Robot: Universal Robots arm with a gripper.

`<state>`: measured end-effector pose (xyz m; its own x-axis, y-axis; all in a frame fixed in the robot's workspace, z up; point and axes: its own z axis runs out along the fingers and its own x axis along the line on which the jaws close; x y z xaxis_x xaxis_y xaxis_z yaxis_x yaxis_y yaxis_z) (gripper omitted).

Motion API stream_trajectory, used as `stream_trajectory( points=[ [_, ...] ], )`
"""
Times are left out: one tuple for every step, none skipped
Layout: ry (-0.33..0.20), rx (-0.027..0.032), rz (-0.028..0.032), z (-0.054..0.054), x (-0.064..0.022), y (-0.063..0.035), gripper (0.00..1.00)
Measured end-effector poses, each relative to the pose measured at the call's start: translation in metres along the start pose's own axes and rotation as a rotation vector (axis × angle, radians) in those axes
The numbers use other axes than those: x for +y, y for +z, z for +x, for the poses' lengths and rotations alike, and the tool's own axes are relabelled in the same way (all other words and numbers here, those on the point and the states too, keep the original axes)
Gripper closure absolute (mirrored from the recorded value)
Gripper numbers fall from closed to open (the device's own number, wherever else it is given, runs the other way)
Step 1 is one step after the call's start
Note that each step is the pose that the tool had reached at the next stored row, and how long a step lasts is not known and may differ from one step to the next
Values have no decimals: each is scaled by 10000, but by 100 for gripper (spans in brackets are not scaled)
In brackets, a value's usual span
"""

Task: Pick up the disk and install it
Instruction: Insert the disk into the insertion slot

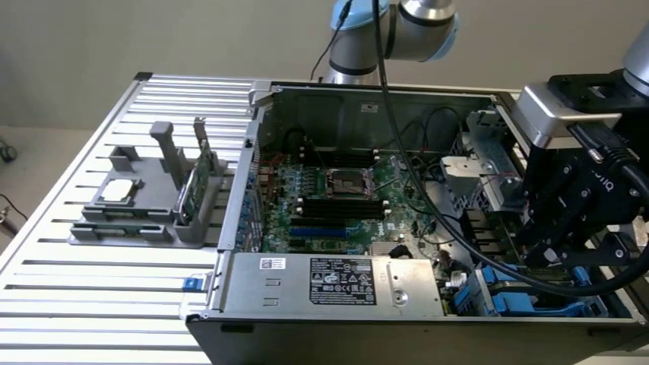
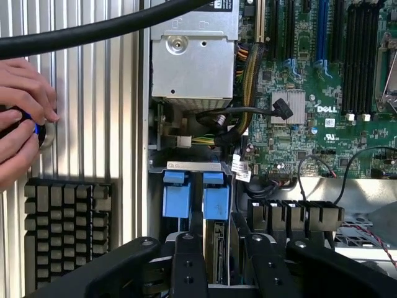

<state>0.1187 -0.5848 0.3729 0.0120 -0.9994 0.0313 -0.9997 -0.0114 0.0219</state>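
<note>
Black-fingered and half open, straddling the disk (image 2: 218, 261) with the gripper (image 2: 221, 241), most likely clamped on it, disk on edge in the case's (image 1: 406, 338) drive bay; seemingly at the grasp step, needing a square squeeze on both faces, clear of the case's cables (image 2: 232, 118).

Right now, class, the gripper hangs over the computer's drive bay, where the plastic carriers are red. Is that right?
Not quite: the wrist view shows the plastic carriers are blue, not red. The gripper does hang over the computer's drive bay.
</note>
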Motion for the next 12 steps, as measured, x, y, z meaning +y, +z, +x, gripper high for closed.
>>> stream_trajectory(
  points=[
    [0,1,0,0,0,0,68],
    [0,1,0,0,0,0,68],
    [0,2,0,0,0,-1,68],
    [0,1,0,0,0,-1,68],
    [0,2,0,0,0,-1,68],
    [0,1,0,0,0,-1,68],
    [0,1,0,0,0,-1,68],
    [0,1,0,0,0,-1,68],
    [0,2,0,0,0,-1,68],
    [0,2,-1,0,0,-1,68],
    [0,2,0,0,0,-1,68],
    [0,1,-1,0,0,-1,68]
  ],
)
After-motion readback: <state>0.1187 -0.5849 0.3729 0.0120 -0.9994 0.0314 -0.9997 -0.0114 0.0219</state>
